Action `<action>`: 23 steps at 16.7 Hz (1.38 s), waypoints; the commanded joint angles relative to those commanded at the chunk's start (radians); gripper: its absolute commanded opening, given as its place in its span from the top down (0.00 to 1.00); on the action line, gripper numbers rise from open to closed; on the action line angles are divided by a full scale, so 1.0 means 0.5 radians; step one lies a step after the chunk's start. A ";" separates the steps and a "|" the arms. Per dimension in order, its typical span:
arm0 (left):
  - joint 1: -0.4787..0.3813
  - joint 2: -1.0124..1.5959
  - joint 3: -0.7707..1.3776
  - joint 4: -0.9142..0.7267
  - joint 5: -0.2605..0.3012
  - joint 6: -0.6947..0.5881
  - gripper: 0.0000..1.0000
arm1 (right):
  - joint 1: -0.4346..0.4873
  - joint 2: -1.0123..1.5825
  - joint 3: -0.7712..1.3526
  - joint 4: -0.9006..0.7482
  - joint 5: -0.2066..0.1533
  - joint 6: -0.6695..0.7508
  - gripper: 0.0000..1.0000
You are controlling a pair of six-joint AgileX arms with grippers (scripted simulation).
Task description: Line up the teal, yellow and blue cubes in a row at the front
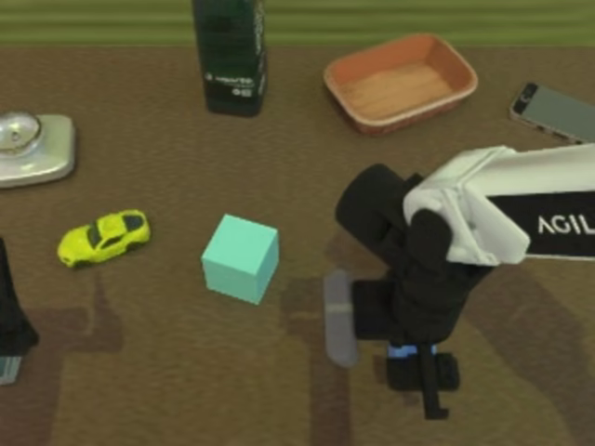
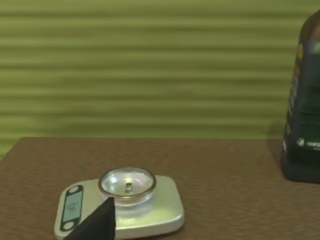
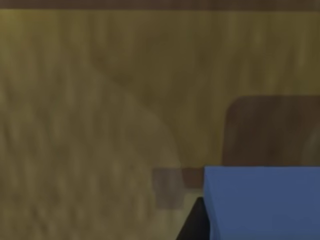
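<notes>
Brown table (image 1: 167,372): teal cube (image 1: 241,257) sits corner-forward, turned slightly.

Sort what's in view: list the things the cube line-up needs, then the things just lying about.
Needed: teal cube; blue cube, at the right end effector, front right of the table. No yellow cube shows.

Lying about: toy car, scale, dark bottle, tray, phone.

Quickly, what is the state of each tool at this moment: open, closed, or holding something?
Left tool: parked at the table's left edge; cannot be told.
Right tool: low at the front right, closed on the small matte mid-blue cube.
</notes>
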 joint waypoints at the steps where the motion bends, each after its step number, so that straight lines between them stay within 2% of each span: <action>1: 0.000 0.000 0.000 0.000 0.000 0.000 0.00 | 0.000 0.000 0.000 0.000 0.000 0.000 0.47; 7: 0.000 0.000 0.000 0.000 0.000 0.000 0.00 | 0.000 0.000 0.000 0.000 0.000 0.000 0.02; 17: 0.000 0.000 0.000 0.000 0.000 0.000 0.00 | -0.001 -0.003 0.006 -0.007 0.000 -0.002 0.00; 23: 0.000 0.000 0.000 0.000 0.000 0.000 0.00 | 0.007 -0.154 0.226 -0.405 -0.003 -0.012 0.00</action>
